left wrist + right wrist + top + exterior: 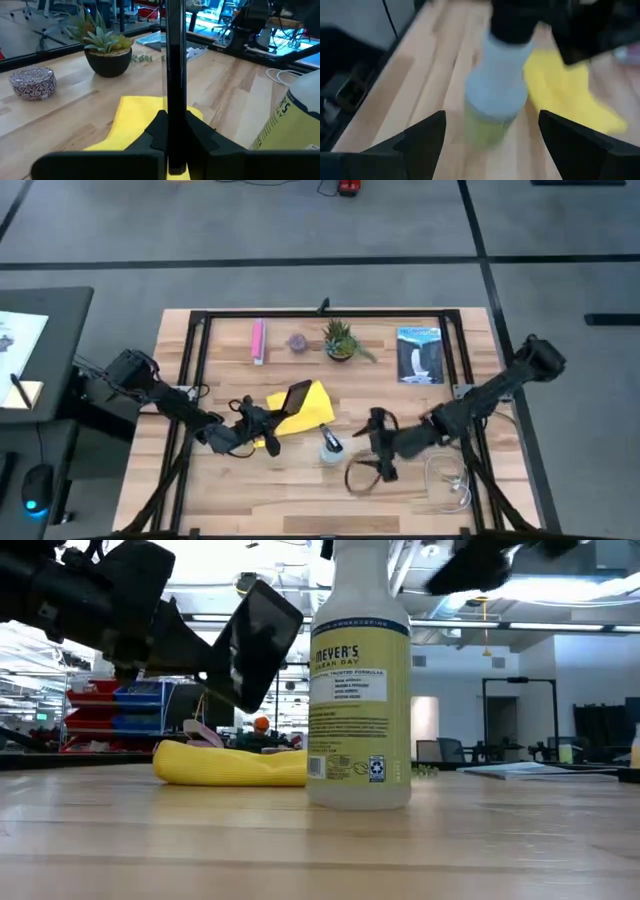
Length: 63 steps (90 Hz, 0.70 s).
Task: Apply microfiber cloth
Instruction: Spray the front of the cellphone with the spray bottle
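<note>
Yellow microfiber cloth [312, 412] lies mid-table beneath the black phone [297, 397] your left gripper [262, 423] pinches edge-on, and your right gripper [372, 442] gapes beside the spray bottle [358, 675], so one careless swing topples it.

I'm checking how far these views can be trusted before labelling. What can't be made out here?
- Phone screen: left wrist view shows it edge-on only.
- Microfiber cloth: low view, its right end hidden behind the spray bottle.
- Spray bottle nozzle: cut off by the low view's top edge; blurred in the right wrist view.
</note>
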Available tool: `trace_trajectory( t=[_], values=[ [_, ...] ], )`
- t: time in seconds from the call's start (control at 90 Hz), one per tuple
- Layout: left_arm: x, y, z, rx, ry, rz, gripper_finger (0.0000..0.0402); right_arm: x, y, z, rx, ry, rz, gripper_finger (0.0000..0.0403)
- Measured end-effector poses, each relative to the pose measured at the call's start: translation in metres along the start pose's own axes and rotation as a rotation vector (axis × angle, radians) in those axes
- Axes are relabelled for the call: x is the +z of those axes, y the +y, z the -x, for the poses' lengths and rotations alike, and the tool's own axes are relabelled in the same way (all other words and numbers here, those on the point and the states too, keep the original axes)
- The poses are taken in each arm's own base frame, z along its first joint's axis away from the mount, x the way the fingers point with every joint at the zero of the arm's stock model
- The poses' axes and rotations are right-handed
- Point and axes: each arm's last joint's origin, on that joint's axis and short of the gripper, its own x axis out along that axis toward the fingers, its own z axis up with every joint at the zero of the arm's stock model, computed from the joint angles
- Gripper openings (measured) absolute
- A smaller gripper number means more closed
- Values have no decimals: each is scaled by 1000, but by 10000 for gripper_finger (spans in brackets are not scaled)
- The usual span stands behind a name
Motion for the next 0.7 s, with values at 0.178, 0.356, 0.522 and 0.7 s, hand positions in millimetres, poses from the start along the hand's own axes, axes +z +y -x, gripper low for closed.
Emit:
trace_trajectory(
  t=[0.178, 0.356, 0.522, 0.7],
  values=[
    [0, 0, 0, -5, 1, 4, 11, -8, -26, -11, -51, -3, 15, 306],
    [2, 1, -3, 4, -8, 31, 11, -5, -45, -19, -94, -40, -23, 306],
    [5, -1, -6, 6, -17, 42, 11, -4, -48, -20, 18, -60, -3, 306],
    [6, 0, -11, -8, -12, 32, 11, 0, -46, -20, 122, -81, -1, 306]
  ],
)
